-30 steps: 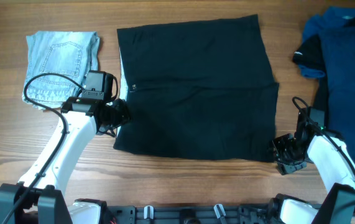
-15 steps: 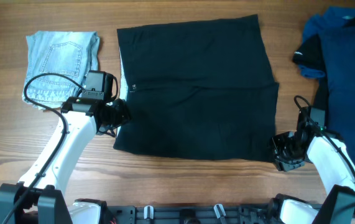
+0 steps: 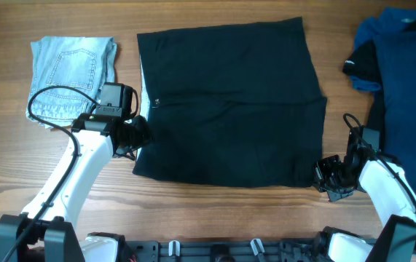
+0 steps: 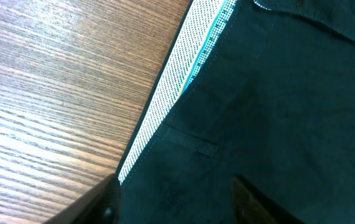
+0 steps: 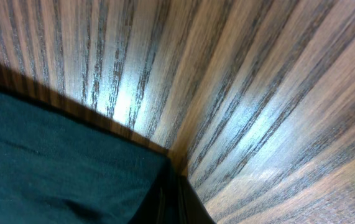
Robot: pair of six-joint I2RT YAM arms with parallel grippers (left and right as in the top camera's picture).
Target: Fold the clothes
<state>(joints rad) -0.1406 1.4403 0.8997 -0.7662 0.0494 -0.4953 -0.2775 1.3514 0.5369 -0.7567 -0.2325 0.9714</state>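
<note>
Looking down from overhead, a warm, wood-grained tabletop [image 3: 4, 145] is filling the whole scene, and nothing of the room beyond it is showing. The black garment [image 3: 229, 102] is lying spread flat across the middle. A folded denim piece [image 3: 73, 69] is sitting at the far left, and a royal-blue garment [image 3: 404, 80] is lying heaped at the far right. The left end effector [image 3: 140, 135] is reaching onto the black garment's left edge. The right end effector [image 3: 323, 175] is sitting at its near right corner.

Through the left wrist camera, bare wood [image 4: 53, 93] is taking up the left side and the black cloth [image 4: 276, 112] the right. A white dotted waistband lining [image 4: 183, 81] is running along the cloth's edge. The two fingers [image 4: 106, 208] are standing apart at the bottom, released, with flat cloth lying between them.

Through the right wrist camera, the streaked wood [image 5: 227, 74] is catching a bright sheen. The garment's corner [image 5: 53, 162] is running down into the fingertips, which are clenched together on it [image 5: 174, 199], so the right end effector is grasping the black garment at that corner.
</note>
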